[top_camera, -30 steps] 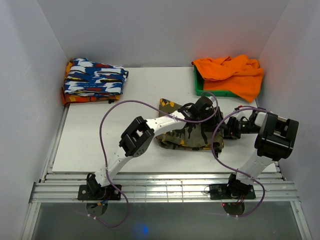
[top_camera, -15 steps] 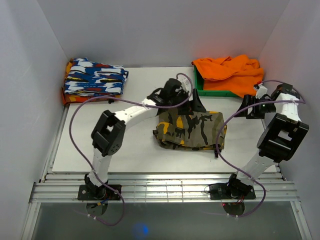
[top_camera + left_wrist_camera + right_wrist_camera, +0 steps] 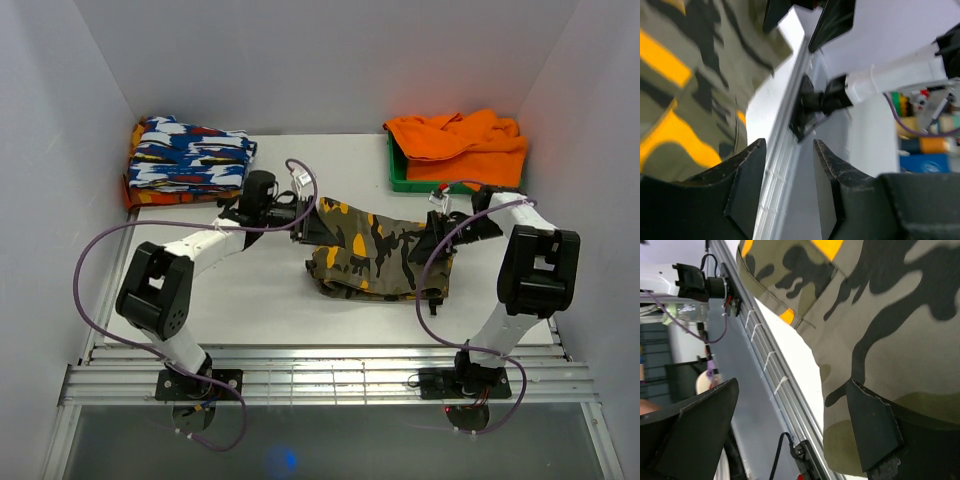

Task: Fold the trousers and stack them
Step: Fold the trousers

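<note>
The trousers (image 3: 375,262) lie at the middle of the tabletop (image 3: 250,300), doubled into a thick, roughly oblong bundle. It is olive-grey camouflage with black and orange-yellow blotches. Its layers are uneven, with one flap slanting across the top and a rumpled lower left edge.

The folding looks mostly done. The step in hand seems to be taking hold of both ends, either for one more tidy fold or to carry the bundle to the stack.

The left claw (image 3: 308,226) sits at the bundle's upper left corner. Its fingers are partly apart with nothing between them, the cloth just to one side in the wrist view. The right claw (image 3: 428,245) is at the right end, spread wide, with the cloth lying below its fingers, not pinched.

Next, each claw likely needs to close on all the layers at once, or the fold may slip open.

A blue-white-red folded garment (image 3: 190,155) rests at the upper left. An orange cloth (image 3: 460,140) spills over a green tray (image 3: 400,178) at the upper right.
</note>
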`<state>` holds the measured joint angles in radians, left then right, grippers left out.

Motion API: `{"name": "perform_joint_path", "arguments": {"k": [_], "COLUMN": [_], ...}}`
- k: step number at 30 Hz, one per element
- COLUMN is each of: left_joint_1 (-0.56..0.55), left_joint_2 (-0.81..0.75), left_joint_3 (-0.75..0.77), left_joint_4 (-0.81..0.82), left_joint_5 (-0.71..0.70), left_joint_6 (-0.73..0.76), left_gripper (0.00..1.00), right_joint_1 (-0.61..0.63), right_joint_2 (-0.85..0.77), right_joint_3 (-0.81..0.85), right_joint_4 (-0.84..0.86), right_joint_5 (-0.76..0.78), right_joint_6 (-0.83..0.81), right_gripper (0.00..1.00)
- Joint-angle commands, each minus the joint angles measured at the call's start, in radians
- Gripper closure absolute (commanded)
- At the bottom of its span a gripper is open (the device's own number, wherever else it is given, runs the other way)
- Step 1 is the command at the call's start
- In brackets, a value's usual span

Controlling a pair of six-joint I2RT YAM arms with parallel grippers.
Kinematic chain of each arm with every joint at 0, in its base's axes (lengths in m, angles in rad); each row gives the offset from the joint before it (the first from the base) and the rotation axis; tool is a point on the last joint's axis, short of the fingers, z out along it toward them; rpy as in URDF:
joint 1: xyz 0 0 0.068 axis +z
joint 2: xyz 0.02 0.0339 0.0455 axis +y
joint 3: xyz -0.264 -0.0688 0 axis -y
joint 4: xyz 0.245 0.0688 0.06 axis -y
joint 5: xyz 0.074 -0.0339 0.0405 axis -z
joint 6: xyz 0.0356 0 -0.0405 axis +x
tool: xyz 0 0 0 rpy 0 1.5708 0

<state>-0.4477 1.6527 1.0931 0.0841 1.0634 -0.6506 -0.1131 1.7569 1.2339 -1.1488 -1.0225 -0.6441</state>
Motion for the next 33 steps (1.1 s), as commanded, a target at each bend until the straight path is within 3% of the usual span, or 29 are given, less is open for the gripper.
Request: {"name": "perform_joint_path", "arguments": {"k": [1, 5, 10, 16, 18, 22, 27, 30, 33], "left_joint_1": [0.003, 0.004, 0.024, 0.089, 0.113, 0.124, 0.112, 0.109, 0.103], "left_joint_2": [0.036, 0.149, 0.307, 0.435, 0.450, 0.421, 0.175, 0.076, 0.074], "left_joint_3": [-0.125, -0.231, -0.295, -0.204, -0.199, -0.199, -0.225, -0.156, -0.040], "left_joint_4": [0.163, 0.241, 0.281, 0.009, -0.006, -0.012, 0.108, 0.109, 0.108], "left_joint_5": [0.165, 0.133, -0.020, -0.221, -0.243, -0.214, -0.057, -0.016, -0.022], "left_joint_6": [-0.113, -0.202, -0.251, -0.109, -0.100, -0.061, -0.090, -0.081, -0.075], "left_gripper": [0.48, 0.57, 0.61, 0.64, 0.65, 0.65, 0.58, 0.54, 0.52], "right_joint_1": [-0.026, -0.065, -0.089, -0.092, -0.092, -0.091, -0.089, -0.088, -0.069], "right_joint_2": [0.018, 0.099, 0.202, 0.289, 0.305, 0.299, 0.202, 0.162, 0.147], "right_joint_3": [-0.101, -0.188, -0.220, -0.189, -0.177, -0.163, -0.056, 0.059, 0.163], "right_joint_4": [-0.028, 0.076, 0.244, 0.328, 0.328, 0.302, 0.134, 0.121, 0.164], "right_joint_5": [-0.039, 0.027, 0.173, 0.263, 0.300, 0.259, 0.061, -0.057, -0.088], "right_joint_6": [-0.058, -0.023, 0.093, 0.201, 0.211, 0.193, 0.018, 0.049, 0.156], "right_gripper": [0.07, 0.09, 0.09, 0.11, 0.11, 0.14, 0.17, 0.17, 0.17]}}
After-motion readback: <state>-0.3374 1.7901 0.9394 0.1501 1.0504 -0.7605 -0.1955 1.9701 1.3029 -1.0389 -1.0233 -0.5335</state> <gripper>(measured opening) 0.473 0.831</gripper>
